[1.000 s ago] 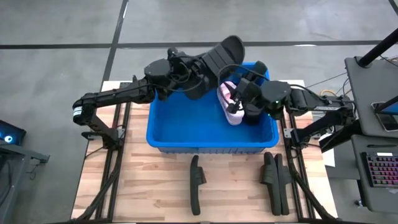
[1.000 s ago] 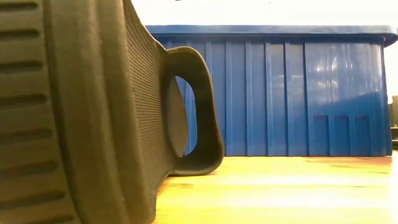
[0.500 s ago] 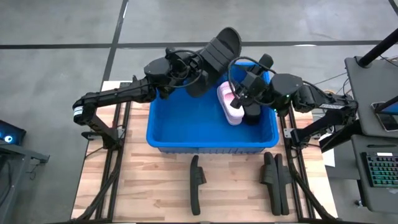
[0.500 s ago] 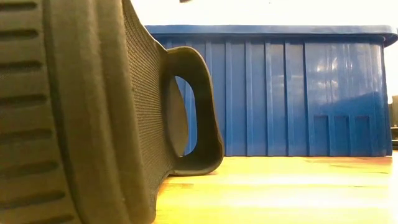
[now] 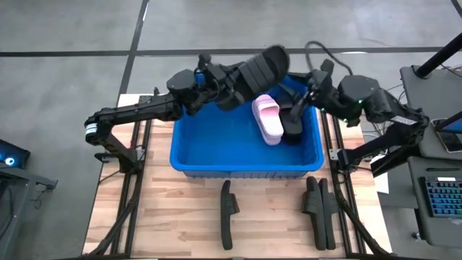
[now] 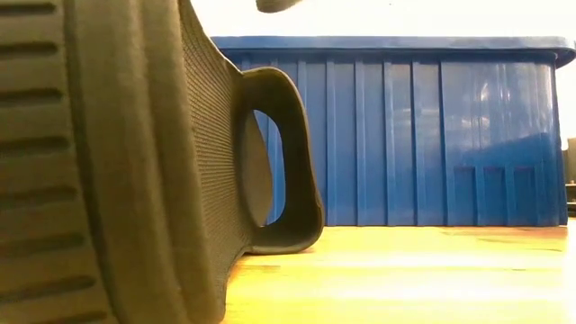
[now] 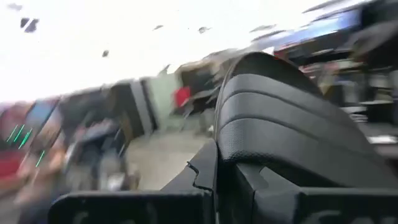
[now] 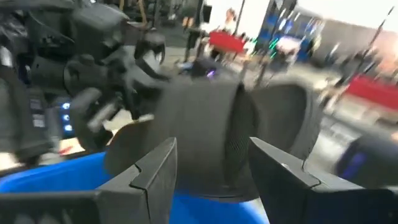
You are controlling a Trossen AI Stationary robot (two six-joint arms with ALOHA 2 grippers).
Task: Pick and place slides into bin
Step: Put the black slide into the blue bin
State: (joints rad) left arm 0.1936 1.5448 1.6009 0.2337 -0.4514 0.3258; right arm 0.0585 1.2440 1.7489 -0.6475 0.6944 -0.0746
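The light wooden table (image 5: 180, 217) stands on a grey floor (image 5: 72, 43) crossed by dark seam lines, with black rails (image 5: 130, 195) on top along its left and right sides. Beside the table, a desk (image 5: 433, 144) carries a keyboard (image 5: 442, 206) with lit keys. In the wrist views the room behind is blurred, bright overhead, with red shapes (image 8: 227, 42) and dark furniture
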